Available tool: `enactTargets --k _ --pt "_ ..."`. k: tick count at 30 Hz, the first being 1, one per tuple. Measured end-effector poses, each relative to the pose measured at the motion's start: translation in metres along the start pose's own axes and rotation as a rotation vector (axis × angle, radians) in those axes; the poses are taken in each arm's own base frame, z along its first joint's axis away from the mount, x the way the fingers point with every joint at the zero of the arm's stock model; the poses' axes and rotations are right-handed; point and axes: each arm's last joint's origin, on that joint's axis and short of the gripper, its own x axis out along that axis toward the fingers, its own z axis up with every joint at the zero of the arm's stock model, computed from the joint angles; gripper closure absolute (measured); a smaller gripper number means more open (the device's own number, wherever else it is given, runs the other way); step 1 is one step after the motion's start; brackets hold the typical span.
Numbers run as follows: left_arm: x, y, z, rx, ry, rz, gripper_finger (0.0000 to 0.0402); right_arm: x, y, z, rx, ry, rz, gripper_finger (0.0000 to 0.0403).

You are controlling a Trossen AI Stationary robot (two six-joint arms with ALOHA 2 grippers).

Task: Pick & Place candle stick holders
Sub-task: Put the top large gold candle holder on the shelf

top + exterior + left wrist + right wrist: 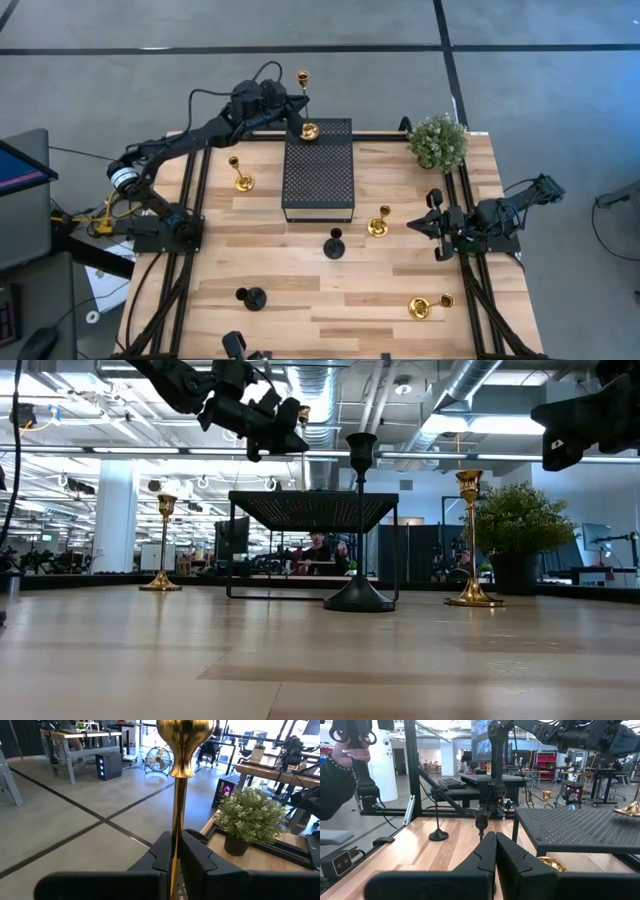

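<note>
My left gripper (297, 108) is shut on a tall gold candlestick holder (304, 100) over the far edge of the black perforated platform (319, 172). Another gold holder (241, 181) stands left of the platform, and one (378, 224) stands right of it. A further gold one (425, 306) stands upright at the near right. Two black holders (334, 245) (252, 297) stand on the table nearer the front. My right gripper (437, 226) is shut and empty at the table's right side. My left gripper pinches the gold holder's thin stem (176, 840) between its two fingers, below the cup (185, 740). The fingers come level from the table's left and lie across the stem. The holder stands upright with its round base (309, 131) at the platform's far edge. I cannot tell whether the base touches the platform.
A small bushy green plant (437, 141) stands at the far right corner. Black rails (195, 200) run along the table's left and right sides. A person's hand (345, 757) shows beyond the table in the right wrist view.
</note>
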Motion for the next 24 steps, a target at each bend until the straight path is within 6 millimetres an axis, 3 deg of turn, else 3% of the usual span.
enactTargets --k 11,24 --pt "0.016 0.002 -0.014 -0.005 0.004 -0.004 0.0379 0.0 0.0 0.0 0.0 0.0 0.0 0.0403" --pt "0.012 0.001 -0.011 -0.024 0.001 -0.02 0.0343 0.0 0.0 0.0 -0.001 0.002 0.001 0.0403"
